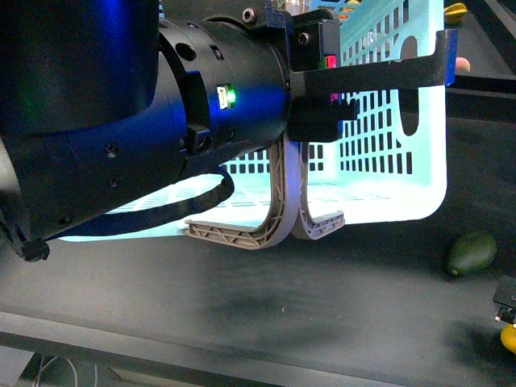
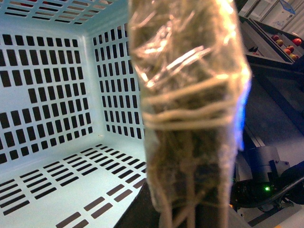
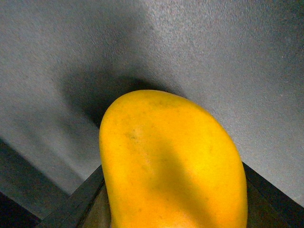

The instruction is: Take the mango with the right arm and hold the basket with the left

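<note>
Although the mango (image 3: 173, 164) lies between the fingers (image 3: 76, 202) of the right gripper (image 1: 505, 306), any clamping is unclear.

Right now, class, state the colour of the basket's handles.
Light blue; the handles show best in front view.

V. smooth mango (image 3: 171, 161) — plastic basket (image 1: 430, 184), matt table (image 1: 242, 310)

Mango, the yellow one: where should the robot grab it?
Best across the narrow middle of the mango, coming down from above. It is a smooth, rounded oval that seems to lie on the dark table, so its short width probably fits between the jaws, one on each side, without slipping off the ends.
</note>
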You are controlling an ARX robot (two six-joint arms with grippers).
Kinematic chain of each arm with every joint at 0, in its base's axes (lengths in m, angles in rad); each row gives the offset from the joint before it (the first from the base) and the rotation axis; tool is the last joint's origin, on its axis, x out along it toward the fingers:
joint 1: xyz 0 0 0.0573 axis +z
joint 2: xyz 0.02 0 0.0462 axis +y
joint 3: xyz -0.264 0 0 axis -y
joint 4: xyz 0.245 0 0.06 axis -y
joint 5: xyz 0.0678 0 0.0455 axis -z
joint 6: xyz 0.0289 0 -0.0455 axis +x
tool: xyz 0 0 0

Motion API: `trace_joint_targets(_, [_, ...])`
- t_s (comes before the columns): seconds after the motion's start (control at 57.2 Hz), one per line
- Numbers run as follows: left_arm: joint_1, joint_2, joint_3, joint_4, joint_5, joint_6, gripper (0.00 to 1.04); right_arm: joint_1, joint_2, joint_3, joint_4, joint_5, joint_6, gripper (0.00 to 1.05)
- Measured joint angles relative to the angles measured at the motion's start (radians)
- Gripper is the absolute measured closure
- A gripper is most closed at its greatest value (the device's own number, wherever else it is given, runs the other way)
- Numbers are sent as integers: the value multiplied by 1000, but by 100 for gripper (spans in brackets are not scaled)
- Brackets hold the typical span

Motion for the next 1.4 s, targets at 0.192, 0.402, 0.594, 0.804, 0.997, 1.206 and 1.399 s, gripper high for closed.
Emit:
trace_joint_targets(0.192, [0,0,0,0,0,0,100,0,-135,-88,48,-160,175,46])
trace_joint_targets(0.402, [0,0,0,0,0,0,100,9,-352,-205,171,-326,423,46])
trace_joint_targets(0.594, [0,0,0,0,-1,0,100,29,-563,-317,246,-505,684,46])
trace_joint_targets(0.804, [0,0,0,0,0,0,100,74,-790,-391,335,-599,988,46])
trace_joint_targets(0.997, [0,0,0,0,0,0,100,188,-944,-422,485,-562,1314,46])
trace_joint_targets(1.206, [0,0,0,0,0,0,100,366,-956,-423,587,-443,1534,46])
trace_joint_targets(1.399, [0,0,0,0,0,0,100,500,-920,-381,636,-355,1650,46])
